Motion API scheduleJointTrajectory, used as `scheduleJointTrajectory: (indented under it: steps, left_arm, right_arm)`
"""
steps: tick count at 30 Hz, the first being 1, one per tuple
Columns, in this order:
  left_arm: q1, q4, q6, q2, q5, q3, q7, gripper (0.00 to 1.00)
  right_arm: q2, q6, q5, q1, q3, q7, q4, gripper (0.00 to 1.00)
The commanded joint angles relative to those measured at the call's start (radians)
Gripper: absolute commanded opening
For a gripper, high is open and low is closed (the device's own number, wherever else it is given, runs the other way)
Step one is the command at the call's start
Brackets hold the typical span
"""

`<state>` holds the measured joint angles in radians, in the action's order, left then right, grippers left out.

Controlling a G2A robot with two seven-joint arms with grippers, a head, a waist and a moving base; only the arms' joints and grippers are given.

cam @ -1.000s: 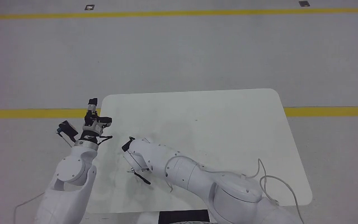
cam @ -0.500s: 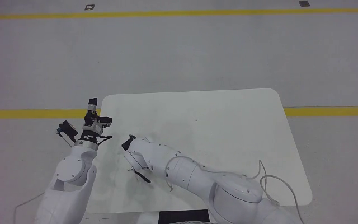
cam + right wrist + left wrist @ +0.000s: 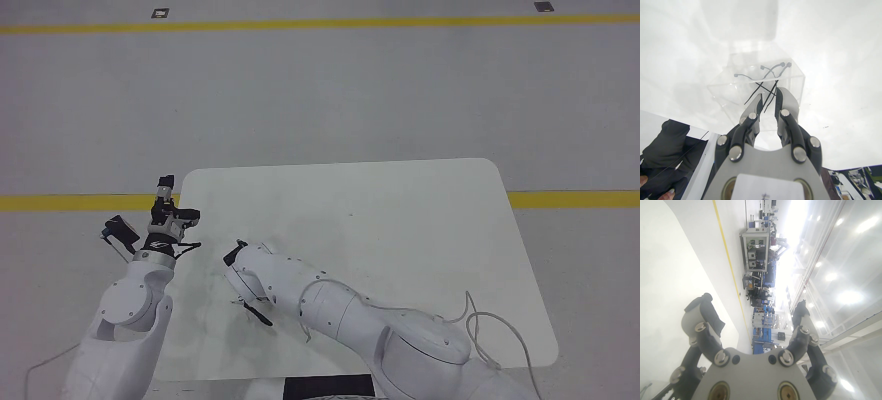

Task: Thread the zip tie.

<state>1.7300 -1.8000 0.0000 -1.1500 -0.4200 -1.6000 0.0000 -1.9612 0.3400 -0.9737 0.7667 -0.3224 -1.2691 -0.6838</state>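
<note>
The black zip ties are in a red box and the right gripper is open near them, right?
No: the box is clear, not red, as the right wrist view shows. The black zip ties are in it and the right gripper is open near them.

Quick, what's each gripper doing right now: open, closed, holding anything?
Left gripper: open, empty.
Right gripper: open, straddling the zip ties in the clear box, not clamped on them.

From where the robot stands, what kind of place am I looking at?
Probably a factory hall or robotics workshop: yellow floor lines, a metal-framed cabinet of electronics standing on the open floor, and a high ceiling with rows of lights.
</note>
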Motion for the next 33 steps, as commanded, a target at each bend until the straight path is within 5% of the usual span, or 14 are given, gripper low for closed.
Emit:
scheduleJointTrajectory:
  steps: [1,7,11,33]
  left_arm:
    - [0.000,0.000,0.000,0.000,0.000,0.000,0.000,1.00]
    - [0.000,0.000,0.000,0.000,0.000,0.000,0.000,1.00]
    - [0.000,0.000,0.000,0.000,0.000,0.000,0.000,1.00]
    - [0.000,0.000,0.000,0.000,0.000,0.000,0.000,1.00]
  right_arm:
    - [0.000,0.000,0.002,0.000,0.002,-0.003,0.002,0.16]
    - [-0.001,0.000,0.019,-0.003,0.012,-0.006,0.008,0.15]
    - [-0.002,0.000,0.033,-0.007,0.020,-0.003,0.013,0.00]
    - [0.007,0.000,-0.100,0.017,-0.069,-0.052,-0.061,0.00]
